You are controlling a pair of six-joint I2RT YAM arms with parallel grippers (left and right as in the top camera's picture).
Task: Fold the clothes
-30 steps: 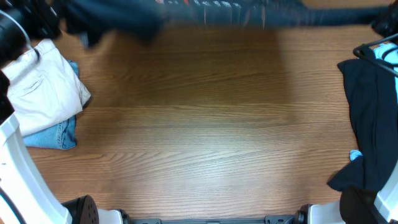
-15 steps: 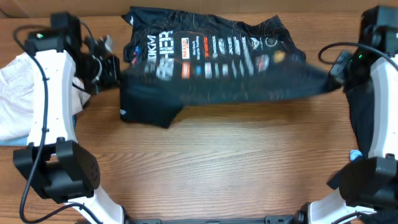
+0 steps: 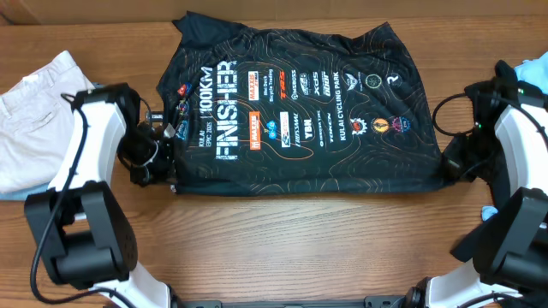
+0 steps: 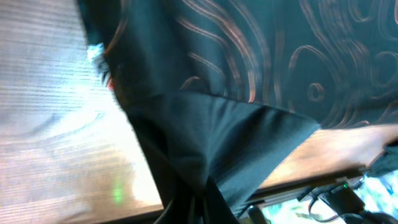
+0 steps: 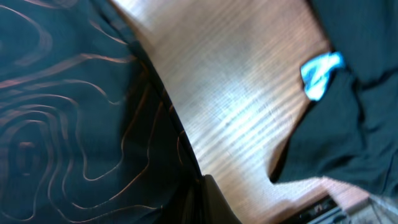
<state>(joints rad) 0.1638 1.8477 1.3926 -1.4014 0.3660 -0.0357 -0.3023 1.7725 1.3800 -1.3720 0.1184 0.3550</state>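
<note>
Black jersey [image 3: 295, 111] spread flat | left gripper [image 3: 161, 169], right gripper [image 3: 447, 165] clamped on its near corners | best: lower evenly, lay its near edge down

We find open passage along the near strip of the table [image 3: 300, 248]. The jersey [image 3: 300, 111] fills the far middle, beige trousers [image 3: 34, 120] crowd the left, and black garments [image 5: 348, 124] crowd the right.

The tabletop [image 3: 300, 248] carries one patterned black jersey [image 3: 300, 111], one pair of beige trousers [image 3: 34, 120] and one plain black garment [image 5: 354, 124]; two tools are in view: left tool [image 3: 163, 167], right tool [image 3: 447, 164].
</note>
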